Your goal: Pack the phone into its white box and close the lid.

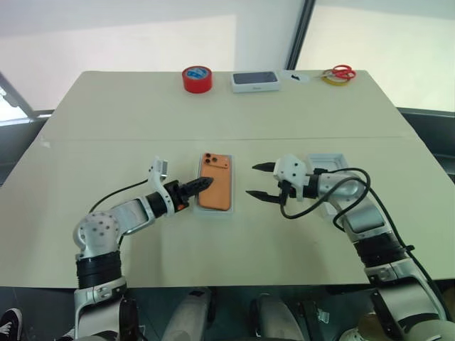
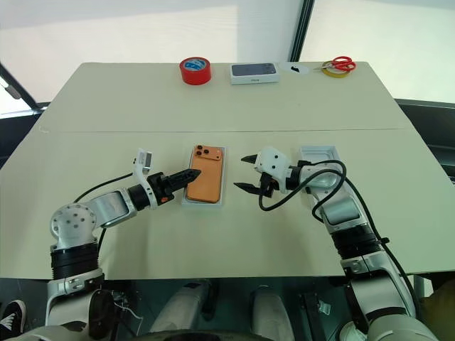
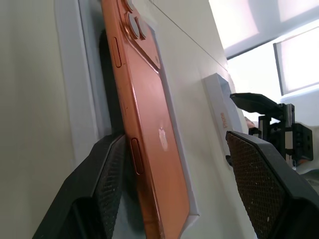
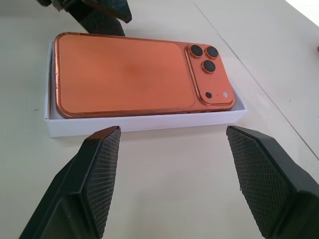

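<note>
a broad pale beige desk (image 1: 128,121) took up the middle of the room, its top crossed by a thin straight seam from side to side. behind its far edge stood large windows (image 1: 142,35) with white, softly glowing panes, split by a dark slanted frame post (image 1: 302,32) right of centre. a second dark frame bar (image 1: 14,92) slanted at the far left. daylight fell evenly over the desk. beside the desk's right edge the floor (image 1: 437,135) looked dark grey.
</note>
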